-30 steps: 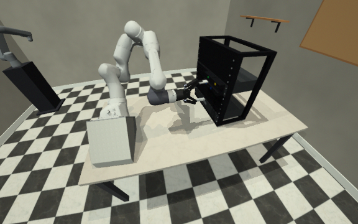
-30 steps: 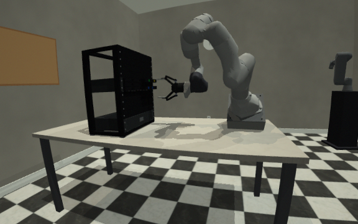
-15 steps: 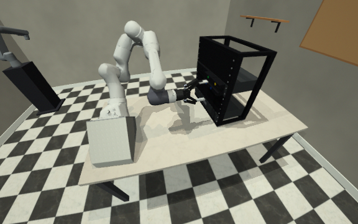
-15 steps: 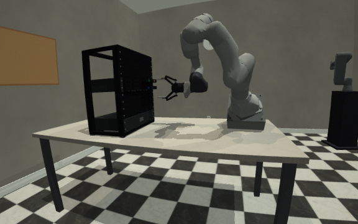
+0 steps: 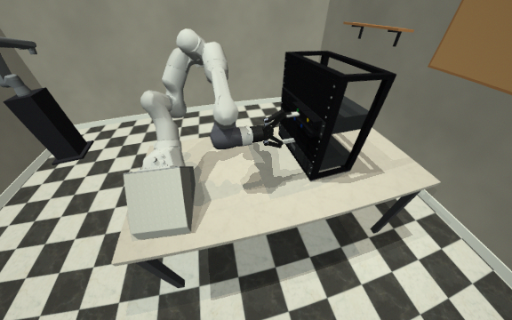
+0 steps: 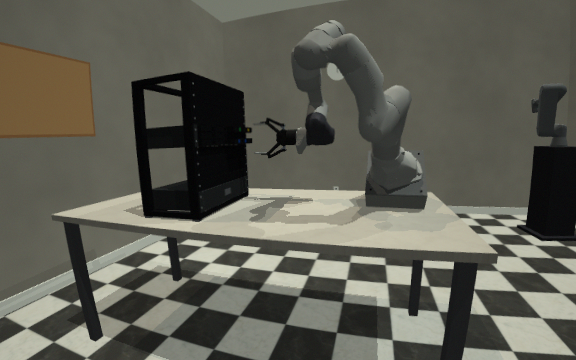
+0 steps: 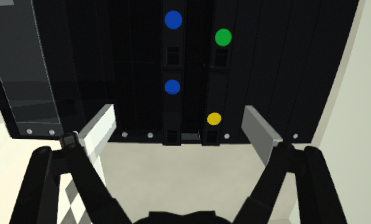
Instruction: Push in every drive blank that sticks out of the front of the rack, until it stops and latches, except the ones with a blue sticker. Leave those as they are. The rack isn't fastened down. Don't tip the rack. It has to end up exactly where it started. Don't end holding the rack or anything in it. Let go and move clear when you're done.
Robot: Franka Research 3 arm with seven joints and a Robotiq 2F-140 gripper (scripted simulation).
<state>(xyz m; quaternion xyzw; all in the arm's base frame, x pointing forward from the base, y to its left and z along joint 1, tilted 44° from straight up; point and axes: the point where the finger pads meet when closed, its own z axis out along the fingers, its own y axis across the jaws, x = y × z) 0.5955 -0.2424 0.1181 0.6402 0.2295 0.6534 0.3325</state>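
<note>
The black open-frame rack (image 5: 309, 80) (image 6: 218, 120) (image 7: 296, 60) stands upright on the table (image 5: 327, 196) (image 6: 318, 225). On its front, two drive blanks with blue stickers (image 7: 173, 20) (image 7: 172, 86) sit in one row. A blank with a green sticker (image 7: 223, 37) (image 5: 298, 110) (image 6: 240, 129) and a blank with a yellow sticker (image 7: 214, 118) (image 5: 308, 119) (image 6: 249, 130) sit in the row beside it. All of them stand slightly proud of the front. My gripper (image 5: 292, 127) (image 6: 258, 138) (image 7: 179, 116) is open and empty. It points level at the rack front, close to these blanks, with its fingers either side of both rows.
The arm's grey base block (image 5: 158, 200) stands on the table's other end. A black pedestal with a small grey robot arm is on the floor beyond. An orange board (image 5: 492, 44) (image 6: 23, 90) and a small shelf (image 5: 378, 28) hang on the walls.
</note>
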